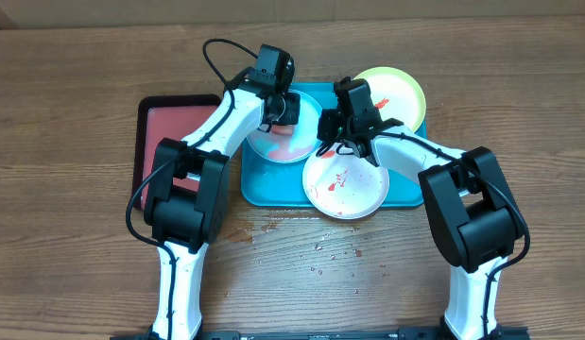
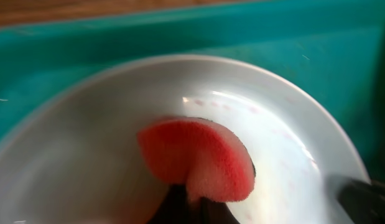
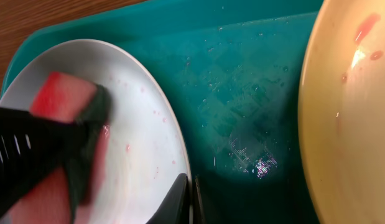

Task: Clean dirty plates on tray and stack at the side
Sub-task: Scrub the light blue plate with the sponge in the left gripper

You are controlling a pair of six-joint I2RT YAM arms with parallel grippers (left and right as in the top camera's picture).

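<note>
Wood-grain table (image 1: 75, 57), wet specks (image 1: 320, 247); pale strip (image 1: 84, 9) behind, maybe wall.

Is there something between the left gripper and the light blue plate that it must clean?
Only the red sponge, which the left gripper holds against the inside of the light blue plate. Nothing else visible stands between them. The right gripper appears to pinch the plate's rim at the side, not in the sponge's way.

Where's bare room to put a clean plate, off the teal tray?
Bare wood right of the teal tray, beside the yellow-green plate; more left of the red tray. Wood before the white plate is spattered. The tray is packed: three plates, left end effector, right end effector.
</note>
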